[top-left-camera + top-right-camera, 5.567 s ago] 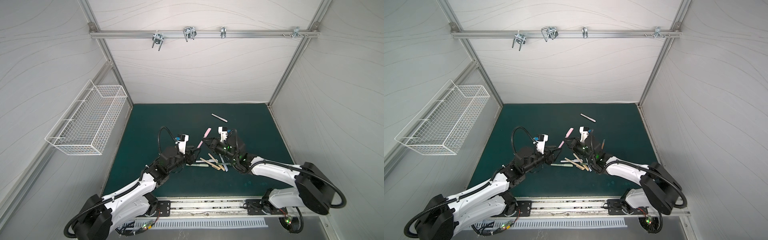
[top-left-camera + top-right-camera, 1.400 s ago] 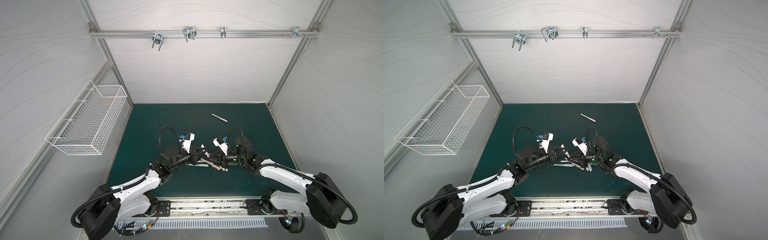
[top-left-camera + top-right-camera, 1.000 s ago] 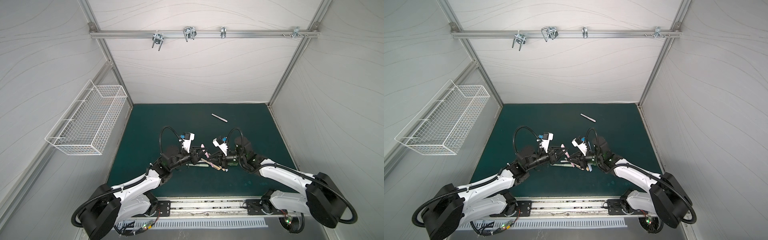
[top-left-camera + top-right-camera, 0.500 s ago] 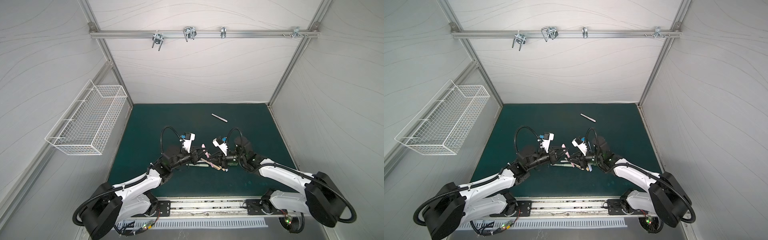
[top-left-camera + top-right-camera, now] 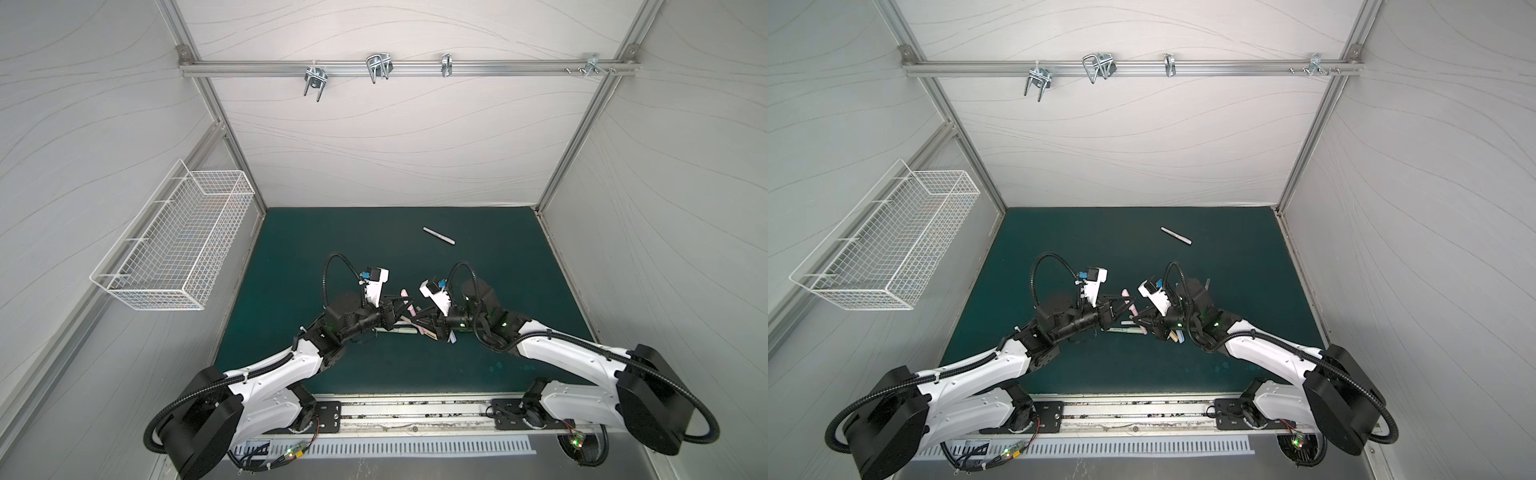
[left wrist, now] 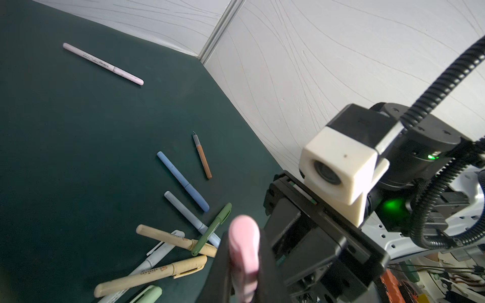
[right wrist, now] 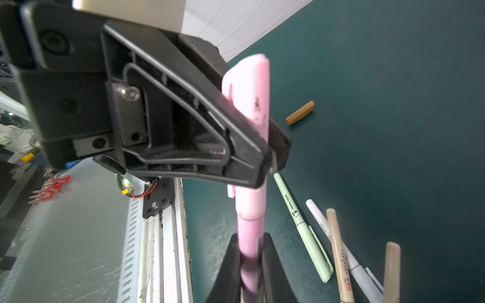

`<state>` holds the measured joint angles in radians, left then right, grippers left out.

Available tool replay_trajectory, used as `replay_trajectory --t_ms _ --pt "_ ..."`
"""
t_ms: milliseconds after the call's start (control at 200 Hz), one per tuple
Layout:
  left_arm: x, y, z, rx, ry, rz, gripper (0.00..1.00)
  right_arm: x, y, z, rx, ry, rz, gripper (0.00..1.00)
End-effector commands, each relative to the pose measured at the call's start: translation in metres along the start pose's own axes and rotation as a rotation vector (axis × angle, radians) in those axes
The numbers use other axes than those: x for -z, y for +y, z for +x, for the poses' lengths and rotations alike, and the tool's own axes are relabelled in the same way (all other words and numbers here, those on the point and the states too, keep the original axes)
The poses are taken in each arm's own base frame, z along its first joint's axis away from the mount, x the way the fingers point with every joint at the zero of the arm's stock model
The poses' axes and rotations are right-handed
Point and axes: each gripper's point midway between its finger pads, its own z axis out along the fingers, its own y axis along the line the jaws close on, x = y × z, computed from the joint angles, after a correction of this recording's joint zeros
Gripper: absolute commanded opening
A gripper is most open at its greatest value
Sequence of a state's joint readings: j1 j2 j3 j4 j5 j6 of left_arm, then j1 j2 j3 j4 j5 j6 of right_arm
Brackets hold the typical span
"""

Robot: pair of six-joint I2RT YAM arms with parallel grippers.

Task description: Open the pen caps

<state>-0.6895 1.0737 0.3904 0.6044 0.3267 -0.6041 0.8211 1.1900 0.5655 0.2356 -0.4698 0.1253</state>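
While right pincer point(image 7: 250, 262) pinches the pink pen point(image 7: 249, 227), left pincer point(image 6: 244, 265) clamps its cap point(image 6: 244, 233).

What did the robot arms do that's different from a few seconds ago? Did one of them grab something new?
The right pincer turned the pink pen it was holding toward the left arm. The left pincer reached in and shut on its cap. The cap is still on. The pile of pens and the lone pen far out on the mat stayed put.

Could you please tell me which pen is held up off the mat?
The pink pen, gripped by the left gripper and the right gripper; the rest lie on the mat.
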Motion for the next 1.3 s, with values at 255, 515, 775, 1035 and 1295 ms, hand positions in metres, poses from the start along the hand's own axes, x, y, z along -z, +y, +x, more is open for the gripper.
replay_trajectory --t_ms 255,515,775,1035,1295 --pt "0.011 -0.006 -0.028 -0.028 -0.132 -0.019 0.0 0.001 -0.011 -0.002 0.159 0.036 0.227 0.0" --pt "0.013 -0.007 -0.029 -0.037 -0.131 -0.017 0.0 0.004 0.024 -0.004 0.075 0.019 -0.081 0.0" --pt "0.011 -0.012 -0.027 -0.045 -0.114 0.011 0.0 0.017 0.032 -0.008 -0.039 0.013 -0.284 0.0" --pt "0.011 -0.011 -0.029 -0.041 -0.12 0.002 0.0 0.008 0.01 -0.004 0.006 0.019 -0.051 0.0" --pt "0.018 -0.001 -0.034 -0.012 -0.155 -0.039 0.0 0.026 -0.023 -0.017 0.248 -0.052 0.512 0.0"
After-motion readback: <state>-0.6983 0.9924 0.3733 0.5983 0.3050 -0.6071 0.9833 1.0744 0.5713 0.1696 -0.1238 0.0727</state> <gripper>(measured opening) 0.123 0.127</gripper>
